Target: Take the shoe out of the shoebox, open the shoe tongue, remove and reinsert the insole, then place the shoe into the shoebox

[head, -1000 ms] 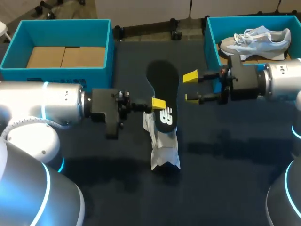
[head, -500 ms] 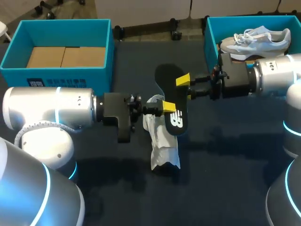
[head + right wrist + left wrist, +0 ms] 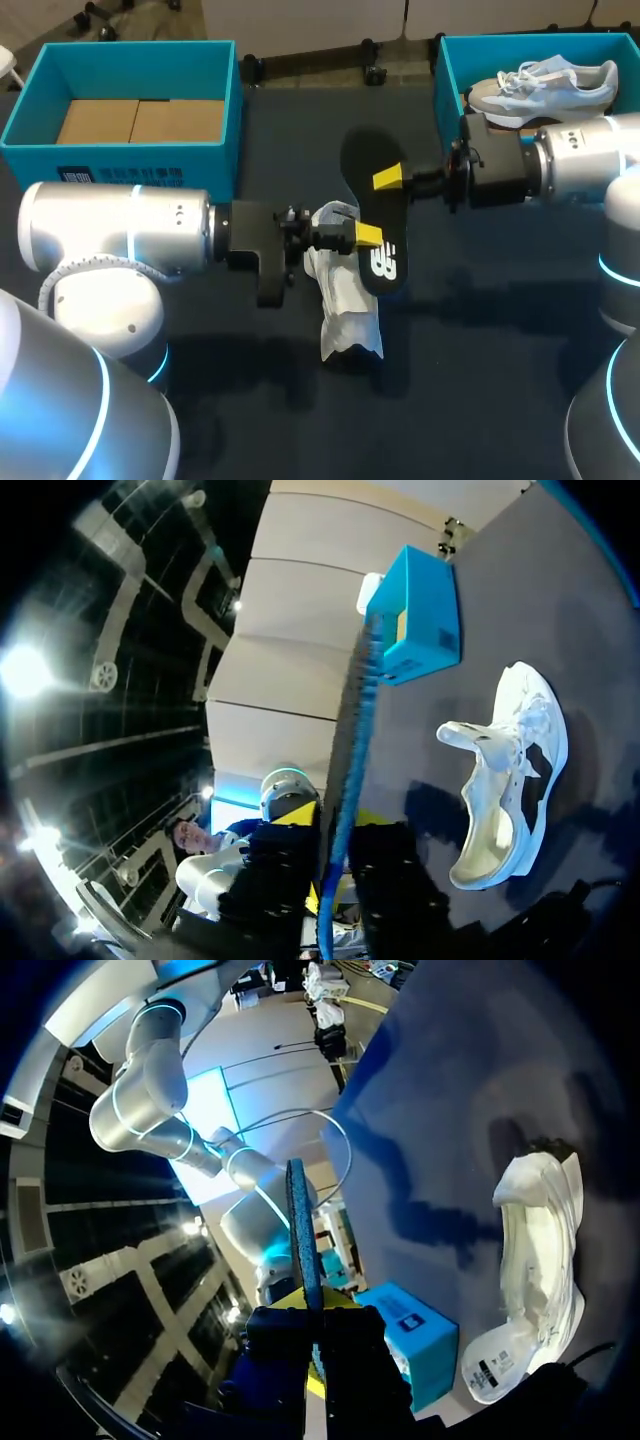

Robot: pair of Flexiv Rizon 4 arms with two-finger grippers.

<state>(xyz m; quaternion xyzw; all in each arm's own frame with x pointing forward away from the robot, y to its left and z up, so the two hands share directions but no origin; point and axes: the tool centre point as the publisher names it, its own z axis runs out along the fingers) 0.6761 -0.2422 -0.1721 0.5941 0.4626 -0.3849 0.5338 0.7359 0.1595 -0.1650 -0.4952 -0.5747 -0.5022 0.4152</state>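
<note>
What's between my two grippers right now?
Only the insole. The left gripper is shut on its logo end, the right gripper on its middle, with bare insole between them. The head view shows this.

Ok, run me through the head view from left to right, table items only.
left blue shoebox → white shoe lying on the table → black insole → right blue shoebox → pale shoe inside it. Both tools overlap the insole, so they are left out.
</note>
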